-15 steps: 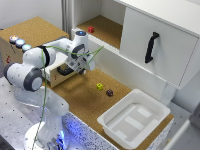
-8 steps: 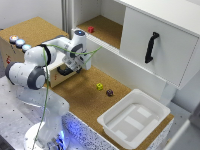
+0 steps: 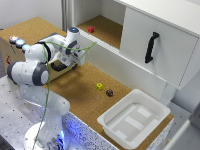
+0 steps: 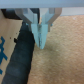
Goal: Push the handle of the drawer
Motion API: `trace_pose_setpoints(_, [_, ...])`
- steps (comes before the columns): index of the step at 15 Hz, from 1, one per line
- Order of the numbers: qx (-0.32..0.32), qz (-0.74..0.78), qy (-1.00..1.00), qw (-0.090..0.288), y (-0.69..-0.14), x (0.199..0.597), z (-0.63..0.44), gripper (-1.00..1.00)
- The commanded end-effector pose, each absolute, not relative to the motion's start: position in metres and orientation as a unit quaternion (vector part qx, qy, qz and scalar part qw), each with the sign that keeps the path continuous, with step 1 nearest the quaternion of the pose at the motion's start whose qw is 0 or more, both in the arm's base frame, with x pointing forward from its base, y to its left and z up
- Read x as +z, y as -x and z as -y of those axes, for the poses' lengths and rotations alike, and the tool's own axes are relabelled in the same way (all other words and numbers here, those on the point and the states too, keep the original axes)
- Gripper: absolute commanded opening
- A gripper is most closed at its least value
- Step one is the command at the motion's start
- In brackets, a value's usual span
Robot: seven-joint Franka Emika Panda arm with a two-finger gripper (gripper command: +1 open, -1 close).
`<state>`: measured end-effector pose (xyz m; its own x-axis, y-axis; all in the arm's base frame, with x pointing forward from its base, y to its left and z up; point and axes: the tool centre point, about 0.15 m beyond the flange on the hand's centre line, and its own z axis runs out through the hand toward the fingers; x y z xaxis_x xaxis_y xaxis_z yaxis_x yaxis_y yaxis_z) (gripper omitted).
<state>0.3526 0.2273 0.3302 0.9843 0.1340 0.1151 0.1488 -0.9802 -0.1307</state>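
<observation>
The drawer (image 3: 61, 73) sits in the cork-surfaced box at the exterior view's left, its tan front facing out over the desk (image 3: 85, 102), and the handle (image 4: 24, 59) shows in the wrist view as a dark bar just beside the fingertips. The end effector (image 4: 41, 44) has its fingers drawn together with nothing between them, tips pointing down at the edge of the bar; whether they touch it I cannot tell, since the wrist picture is blurred. The handle looks rigid and firmly fixed (nothing fragile here), so no grasp is needed: pressing the closed tips squarely against its middle should slide the light wooden drawer without twisting it.
</observation>
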Motion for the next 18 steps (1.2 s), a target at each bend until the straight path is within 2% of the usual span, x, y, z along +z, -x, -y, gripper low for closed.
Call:
trace_pose_setpoints(1, [-0.019, 0.117, 0.992, 0.046, -0.375, 0.334, -0.312, -1.0])
trace_pose_setpoints(5, [-0.027, 0.142, 0.988, 0.053, -0.371, 0.343, -0.343, -1.0])
trace_pose_setpoints(7, [-0.036, 0.133, 0.99, 0.034, -0.365, 0.35, -0.336, -1.0])
trace_pose_setpoints(8, [-0.041, 0.127, 0.991, 0.005, -0.362, 0.354, -0.328, 1.0])
trace_pose_setpoints(9, [-0.048, 0.113, 0.992, -0.012, -0.358, 0.36, -0.317, 1.0])
trace_pose_setpoints(12, [-0.06, 0.086, 0.994, -0.028, -0.351, 0.372, -0.287, 1.0])
trace_pose_setpoints(16, [-0.072, 0.053, 0.995, -0.032, -0.35, 0.381, -0.254, 1.0])
trace_pose_setpoints(18, [-0.075, 0.042, 0.996, -0.02, -0.351, 0.383, -0.244, 1.0])
